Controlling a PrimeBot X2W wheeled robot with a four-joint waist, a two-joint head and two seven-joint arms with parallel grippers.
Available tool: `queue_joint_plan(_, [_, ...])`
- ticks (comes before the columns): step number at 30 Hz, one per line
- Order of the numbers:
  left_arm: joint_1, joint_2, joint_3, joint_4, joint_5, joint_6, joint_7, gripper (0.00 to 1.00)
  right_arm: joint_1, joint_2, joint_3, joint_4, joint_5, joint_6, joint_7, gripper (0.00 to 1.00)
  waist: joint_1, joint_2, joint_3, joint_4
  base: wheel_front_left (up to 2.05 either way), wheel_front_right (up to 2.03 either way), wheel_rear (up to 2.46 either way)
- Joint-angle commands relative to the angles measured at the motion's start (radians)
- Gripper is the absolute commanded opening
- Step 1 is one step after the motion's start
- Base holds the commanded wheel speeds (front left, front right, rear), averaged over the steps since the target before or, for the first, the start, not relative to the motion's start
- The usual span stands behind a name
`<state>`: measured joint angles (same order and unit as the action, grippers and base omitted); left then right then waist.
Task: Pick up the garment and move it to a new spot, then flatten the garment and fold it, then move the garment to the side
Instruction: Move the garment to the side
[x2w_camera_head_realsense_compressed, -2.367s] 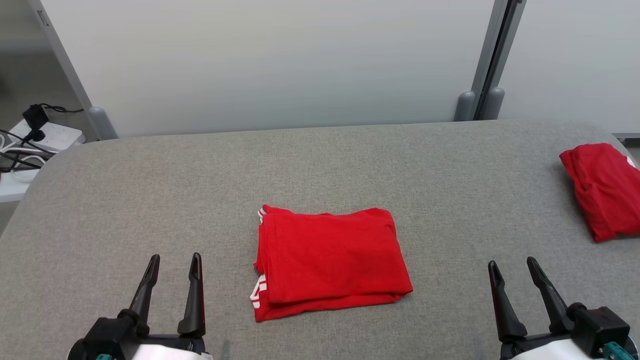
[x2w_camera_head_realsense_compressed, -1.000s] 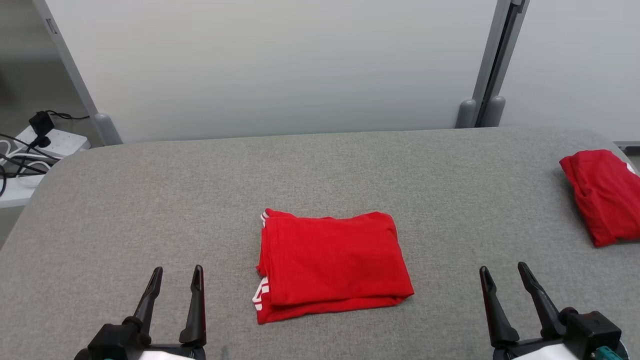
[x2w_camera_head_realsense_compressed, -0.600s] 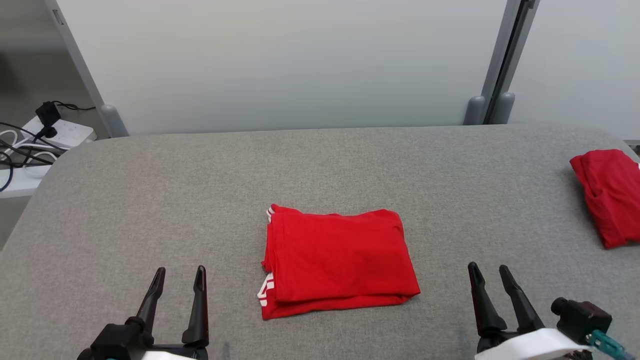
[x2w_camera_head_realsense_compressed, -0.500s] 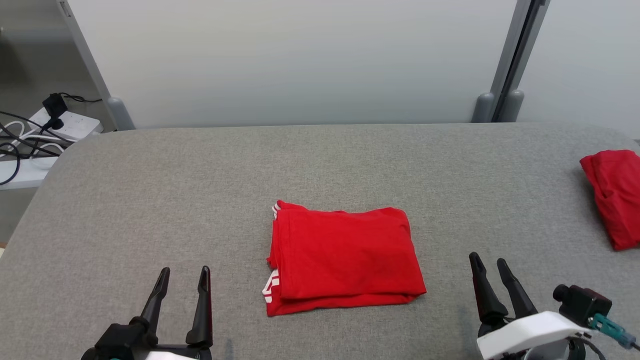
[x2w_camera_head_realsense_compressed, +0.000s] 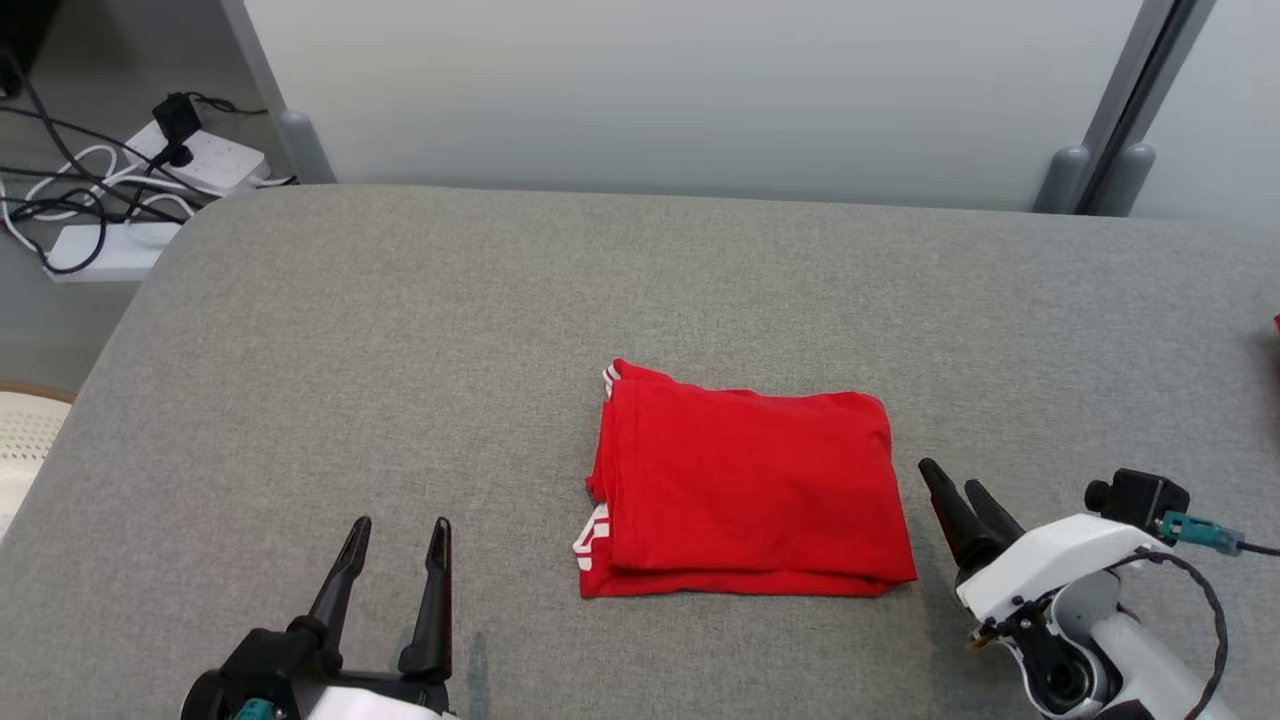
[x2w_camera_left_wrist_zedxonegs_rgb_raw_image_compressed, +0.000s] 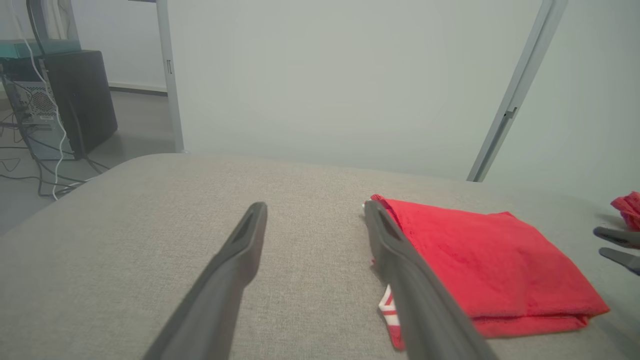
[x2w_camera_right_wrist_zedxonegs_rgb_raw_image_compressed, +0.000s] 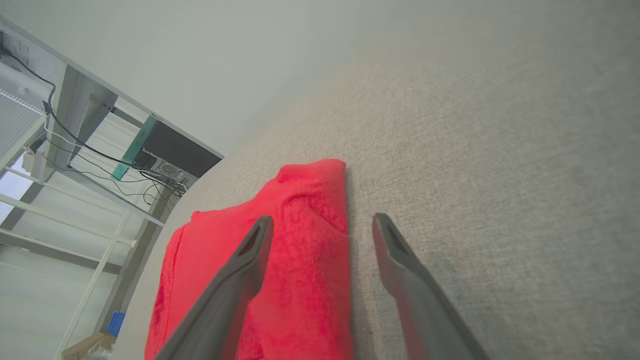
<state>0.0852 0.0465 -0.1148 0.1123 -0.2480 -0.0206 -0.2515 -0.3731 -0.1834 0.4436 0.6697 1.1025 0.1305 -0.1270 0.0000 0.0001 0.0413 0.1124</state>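
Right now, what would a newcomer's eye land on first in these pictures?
A folded red garment lies in the middle of the grey table. The right gripper sits open just off its right edge; the left gripper, open too, at the lower left, apart from it. White power strips lie on the floor, upper left.

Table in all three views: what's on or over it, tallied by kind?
Red garments: 2 (folded garment in the middle, second garment at the far right)
Grippers: 2 (left gripper, right gripper, jaws open, holding nothing)
Total: 4
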Motion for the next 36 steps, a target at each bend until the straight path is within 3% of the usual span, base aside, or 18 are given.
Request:
queue_joint_plan(1, [-0.064,0.004,0.025,-0.024,-0.005,0.005,-0.01,1.0,-0.041,-0.017,0.029,0.0,0.024,0.0,0.015,1.0,0.0,-0.0001,0.023,0.022,0.0,0.0,0.0])
queue_joint_plan(6, [-0.096,0.004,0.005,-0.023,-0.007,0.032,-0.01,1.0,-0.096,-0.028,0.058,0.08,0.14,0.0,0.089,1.0,0.0,-0.0001,0.064,0.06,0.0,0.0,0.0])
queue_joint_plan(15, [-0.109,0.004,-0.01,-0.024,-0.006,0.05,-0.01,1.0,-0.112,-0.026,0.14,0.15,0.209,0.0,0.133,1.0,0.0,-0.0001,0.082,0.089,0.0,0.0,0.0])
queue_joint_plan(16, [-0.11,0.004,-0.011,-0.024,-0.005,0.051,-0.01,1.0,-0.113,-0.024,0.143,0.159,0.216,0.0,0.132,0.95,0.0,-0.0001,0.083,0.09,0.0,0.0,0.0])
queue_joint_plan(17, [-0.112,0.004,-0.011,-0.024,-0.005,0.051,-0.01,1.0,-0.115,-0.023,0.147,0.164,0.22,0.0,0.13,0.48,0.0,-0.0001,0.084,0.091,0.0,0.0,0.0])
queue_joint_plan(18, [-0.113,0.004,-0.011,-0.024,-0.005,0.051,-0.01,1.0,-0.118,-0.023,0.152,0.167,0.223,0.0,0.126,0.16,0.0,-0.0001,0.085,0.092,0.0,0.0,0.0])
queue_joint_plan(19, [-0.115,0.004,-0.011,-0.025,-0.005,0.051,-0.01,1.0,-0.12,-0.023,0.155,0.164,0.228,0.0,0.119,0.0,0.0,-0.0001,0.086,0.093,0.0,0.0,0.0])
queue_joint_plan(29, [-0.119,0.004,-0.015,-0.025,-0.024,0.047,-0.01,1.0,-0.147,-0.071,0.217,0.038,0.218,0.0,-0.042,0.0,0.0,-0.0001,0.091,0.075,0.0,0.0,0.0])
queue_joint_plan(36, [-0.135,0.004,-0.021,-0.036,-0.022,0.048,-0.01,1.0,-0.2,-0.113,0.276,0.021,0.141,0.0,-0.122,0.0,0.0,-0.0001,0.102,0.047,0.0,0.0,0.0])
